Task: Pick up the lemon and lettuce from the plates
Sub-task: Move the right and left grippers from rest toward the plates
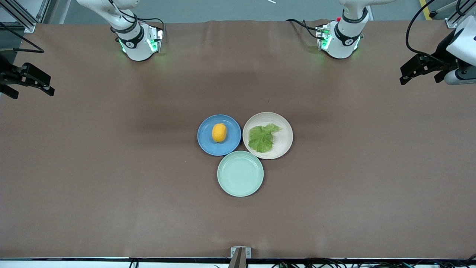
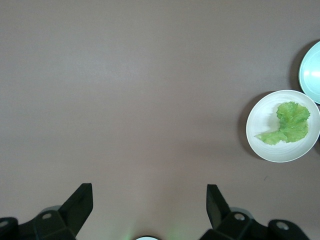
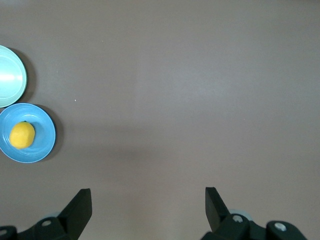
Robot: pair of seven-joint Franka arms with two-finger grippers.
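The lemon (image 1: 219, 133) lies in the middle of the blue plate (image 1: 206, 139). The lettuce (image 1: 262, 138) lies flat on the beige-cream plate (image 1: 284, 139) beside it, toward the left arm's end. My left gripper (image 1: 418, 76) is open and empty over bare table at the left arm's end. My right gripper (image 1: 32, 93) is open and empty over bare table at the right arm's end. The left wrist view shows its gripper (image 2: 150, 200), the lettuce (image 2: 290, 124) and its plate (image 2: 262, 120). The right wrist view shows its gripper (image 3: 148, 200), the lemon (image 3: 22, 135) and blue plate (image 3: 42, 145).
An empty mint-green plate (image 1: 240, 173) sits nearer the front camera, touching both other plates; it also shows in the left wrist view (image 2: 312, 72) and the right wrist view (image 3: 7, 75). Brown table (image 1: 111, 167) surrounds the plates.
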